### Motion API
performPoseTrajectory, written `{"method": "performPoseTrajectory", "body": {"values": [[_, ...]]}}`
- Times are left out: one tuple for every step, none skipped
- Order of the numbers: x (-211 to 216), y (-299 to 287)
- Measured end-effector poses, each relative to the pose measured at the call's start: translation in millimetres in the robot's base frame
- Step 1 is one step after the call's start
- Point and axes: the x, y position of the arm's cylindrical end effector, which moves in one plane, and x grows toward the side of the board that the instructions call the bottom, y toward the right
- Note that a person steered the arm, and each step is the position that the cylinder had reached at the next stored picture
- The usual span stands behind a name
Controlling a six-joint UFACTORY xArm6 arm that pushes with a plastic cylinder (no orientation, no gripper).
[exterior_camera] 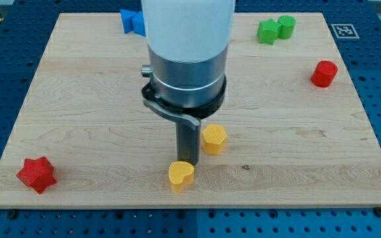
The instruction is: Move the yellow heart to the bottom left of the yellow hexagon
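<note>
Near the lower middle of the worktop (78, 99), the yellow heart (180, 174) lies just below and to the view's left of the yellow hexagon (213, 139), the two close together but apart. My tip (186, 160) (the tool here is a plain rod with no jaws, so it holds nothing and has no opening to report) stands just above the heart, touching or nearly touching its upper edge, and just to the left of the hexagon.

Handling, as a judgement: the heart looks small, rigid and light, and should slide readily on the smooth wood. It cannot be gripped, only pushed. Contact belongs on a side face, on a line through its middle, since an off-centre push on the lobed outline would likely spin it. The heart already appears to sit at the hexagon's bottom left, so little or no travel seems left; a careless push could nudge the hexagon.

Count of blocks in view:
- yellow: two, the heart and the hexagon;
- red: two, a red star (36, 174) at lower left and a red cylinder (324, 73) at right;
- green: two, a green star (267, 31) touching a green cylinder (286, 26) at upper right;
- blue: two blue blocks (132, 21) at the top, a triangular one and another beside it (shape partly hidden by the arm).
</note>
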Motion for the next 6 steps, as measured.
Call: {"method": "performPoseTrajectory", "body": {"values": [[0.0,-41.6],[19.7,-65.1],[57.8,-59.6],[58.1,-34.2],[58.1,3.8],[57.1,30.0]]}}
